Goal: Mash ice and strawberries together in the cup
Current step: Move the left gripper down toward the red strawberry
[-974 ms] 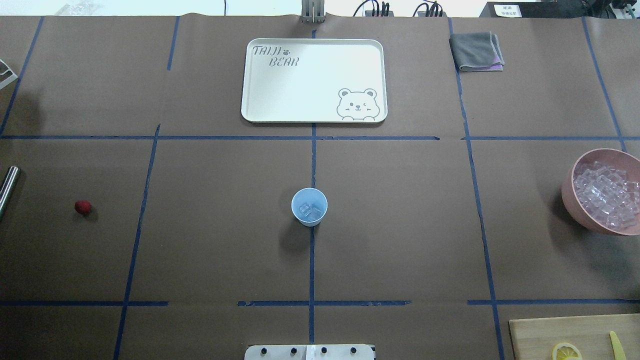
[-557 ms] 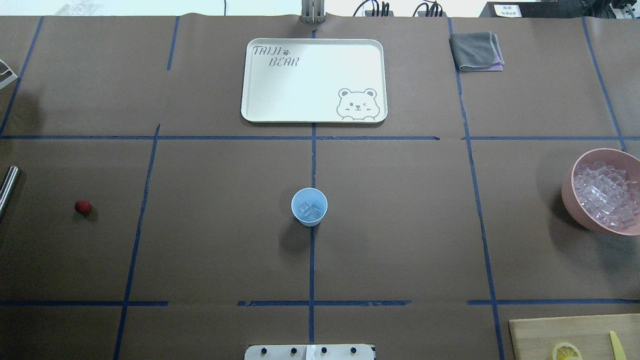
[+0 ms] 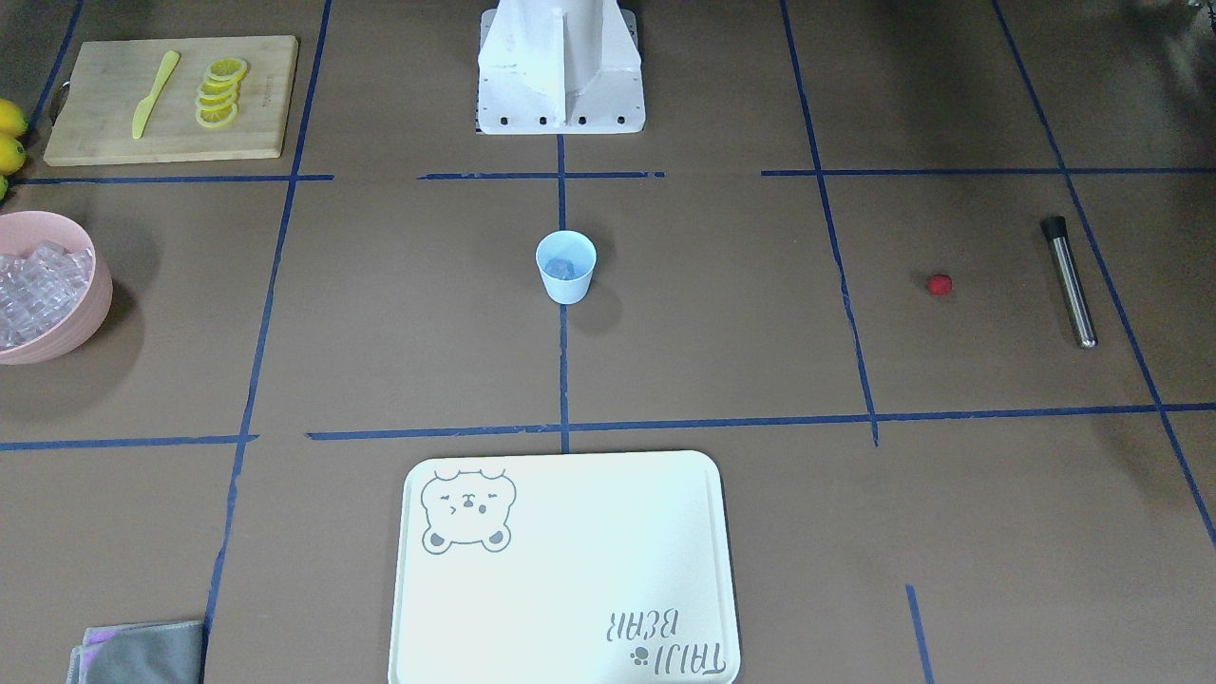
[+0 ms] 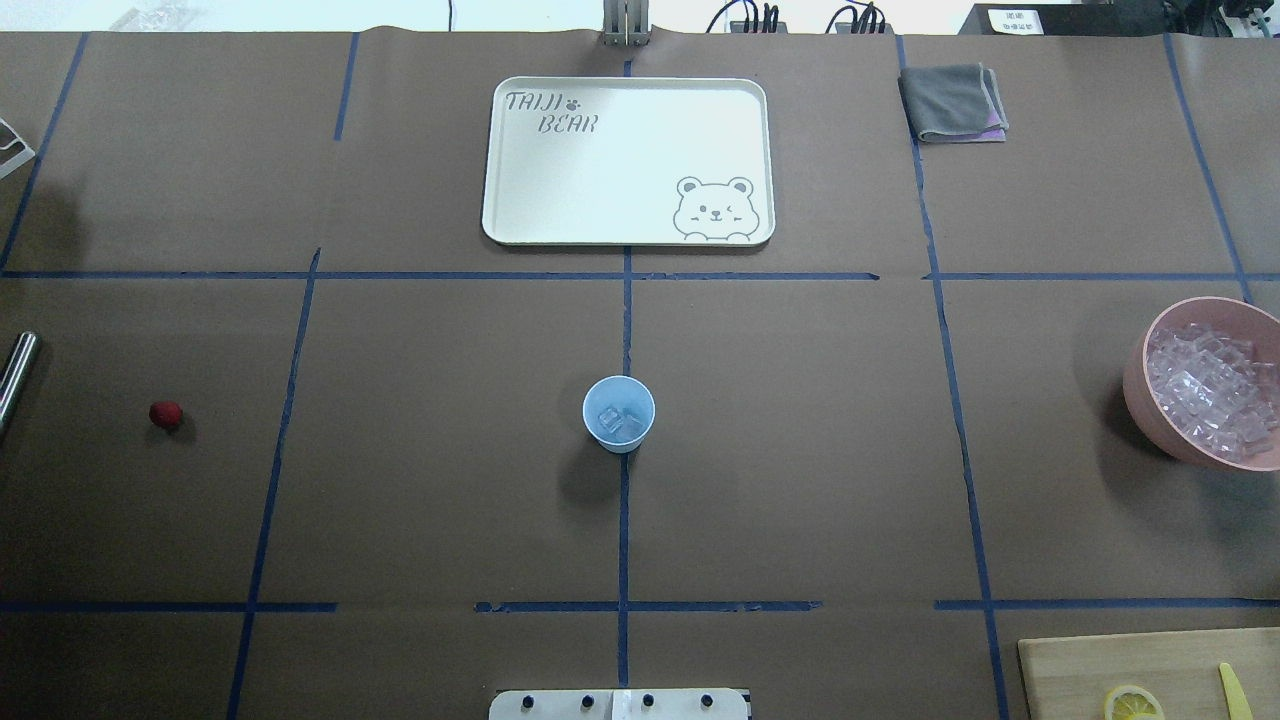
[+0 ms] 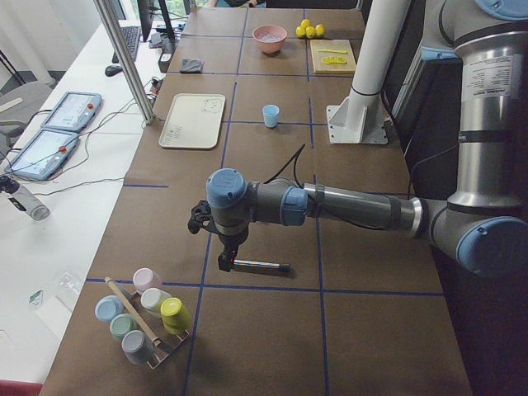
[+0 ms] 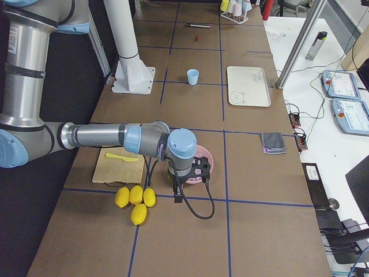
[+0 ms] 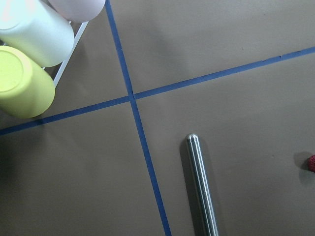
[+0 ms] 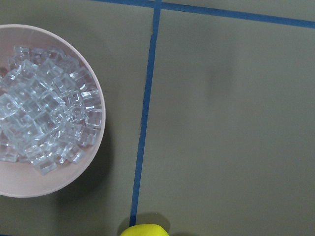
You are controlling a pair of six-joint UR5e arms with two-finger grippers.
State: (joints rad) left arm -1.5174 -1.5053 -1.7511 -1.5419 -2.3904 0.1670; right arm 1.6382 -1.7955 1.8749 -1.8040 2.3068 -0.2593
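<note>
The pale blue cup stands upright at the table's centre with a few clear ice cubes in it. In the front view the cup stands alone on the centre line. The red strawberry lies far to the left, apart from the cup, and shows at the left wrist view's right edge. My left gripper hangs over a steel rod; I cannot tell its state. My right gripper hangs beside the pink bowl, and its state cannot be told either.
The pink bowl, heaped with ice, sits at the right edge. A white bear tray lies at the back and a grey cloth at the back right. A cutting board carries lemon slices and a yellow knife. Lemons and a cup rack lie at the table's ends.
The light and shadow over the pink bowl's ice have shifted a little. The cup, strawberry and rod have not moved.
</note>
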